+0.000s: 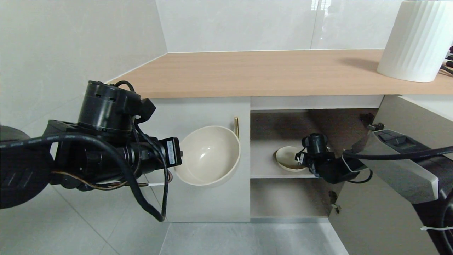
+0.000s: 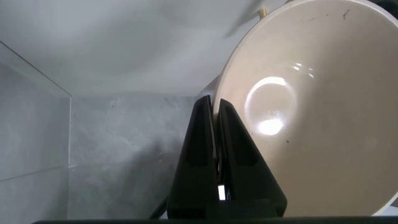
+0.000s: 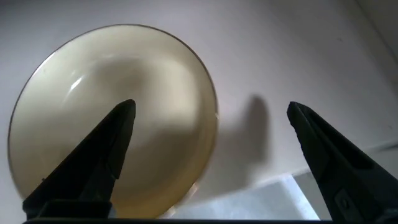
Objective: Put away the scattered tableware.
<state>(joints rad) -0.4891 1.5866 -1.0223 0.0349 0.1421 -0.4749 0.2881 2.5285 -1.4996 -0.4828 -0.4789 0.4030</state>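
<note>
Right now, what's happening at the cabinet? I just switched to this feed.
The left gripper is shut on the rim of a large cream bowl, holding it tilted in front of the closed white cabinet door. The right gripper is open inside the open cabinet compartment, at a small cream dish that sits on the middle shelf. That dish looks put away; the bowl is not yet in.

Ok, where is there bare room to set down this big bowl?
Lower compartment under the shelf: bare, likely roomiest for the big bowl. Shelf: a free strip left of the small dish; the right gripper crowds the rest. Countertop: bare from the wall corner to the white ribbed container.
</note>
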